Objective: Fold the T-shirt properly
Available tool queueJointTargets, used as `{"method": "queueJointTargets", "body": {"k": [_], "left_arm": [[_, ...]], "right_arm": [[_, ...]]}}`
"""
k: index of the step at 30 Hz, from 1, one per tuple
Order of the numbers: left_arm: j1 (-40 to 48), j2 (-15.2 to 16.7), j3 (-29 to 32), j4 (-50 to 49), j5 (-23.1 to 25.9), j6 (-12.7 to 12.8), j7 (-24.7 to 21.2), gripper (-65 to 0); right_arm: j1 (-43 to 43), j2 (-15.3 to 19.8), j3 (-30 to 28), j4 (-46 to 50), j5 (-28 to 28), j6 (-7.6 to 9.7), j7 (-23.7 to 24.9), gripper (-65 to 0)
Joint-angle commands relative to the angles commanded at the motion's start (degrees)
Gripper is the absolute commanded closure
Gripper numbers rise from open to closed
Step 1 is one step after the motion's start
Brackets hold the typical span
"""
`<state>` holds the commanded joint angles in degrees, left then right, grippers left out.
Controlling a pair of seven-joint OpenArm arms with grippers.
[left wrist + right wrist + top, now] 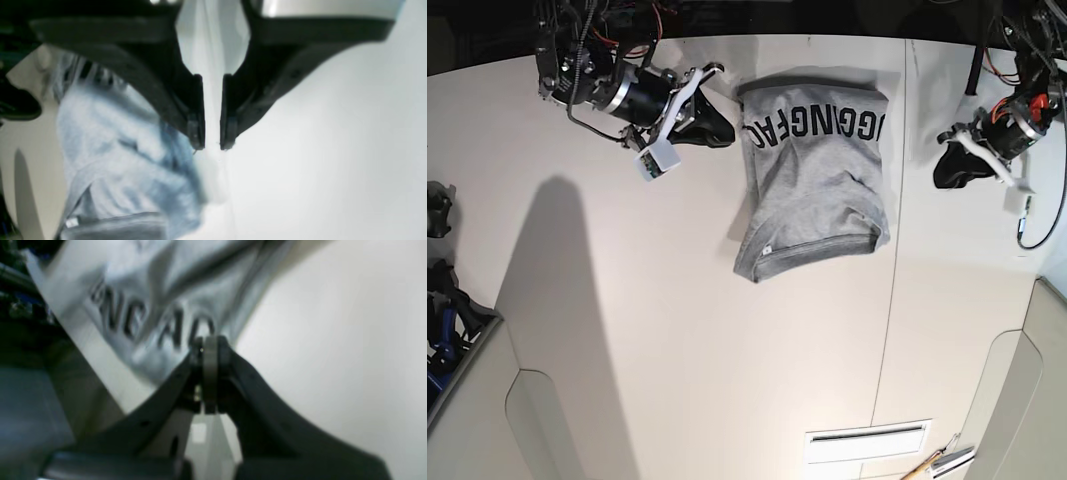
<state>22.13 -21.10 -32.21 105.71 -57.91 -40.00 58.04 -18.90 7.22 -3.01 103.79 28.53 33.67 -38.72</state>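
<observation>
Currently the light heather-grey cotton T-shirt lies partly folded, upper centre of the white bench. Right end effector is pinched closed, apparently on nothing; left end effector is narrowly parted, empty, well clear of the cloth.

The T-shirt carries black block lettering along its far edge, upside down in the base view, legible roughly as "GGINGFAC"; the rest is unreadable.

Both wrist views are soft and smeared, the black lettering out of focus. The base view is sharp and evenly bright, its edges bowed, with a broad soft shadow on the pale worktop.
</observation>
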Motion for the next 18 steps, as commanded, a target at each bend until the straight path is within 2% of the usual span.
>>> {"method": "queueJointTargets", "body": {"k": [4,7,10,14,18], "left_arm": [[8.09,0.00,-5.64,2.21,-2.80,0.00,4.02,-9.0],[15.56,0.04,-7.54,3.02,-3.17,0.00,4.33,-9.0],[22.29,0.66,-7.89,3.04,-3.10,0.00,4.22,-9.0],[29.77,1.27,-7.89,3.04,0.42,0.00,3.13,-9.0],[35.76,1.40,-7.89,3.04,6.49,0.00,-0.52,-9.0]], "right_arm": [[-5.75,5.49,-0.02,3.04,1.53,0.02,-0.90,0.0],[-9.62,10.43,-0.17,4.13,1.60,0.02,-1.03,0.0],[-12.44,16.09,-0.96,4.11,4.66,0.02,-1.03,0.0],[-16.22,21.90,-1.27,4.11,9.27,0.02,-2.21,0.0],[-19.54,26.27,-1.27,4.11,10.56,-0.04,-3.52,0.0]]}}
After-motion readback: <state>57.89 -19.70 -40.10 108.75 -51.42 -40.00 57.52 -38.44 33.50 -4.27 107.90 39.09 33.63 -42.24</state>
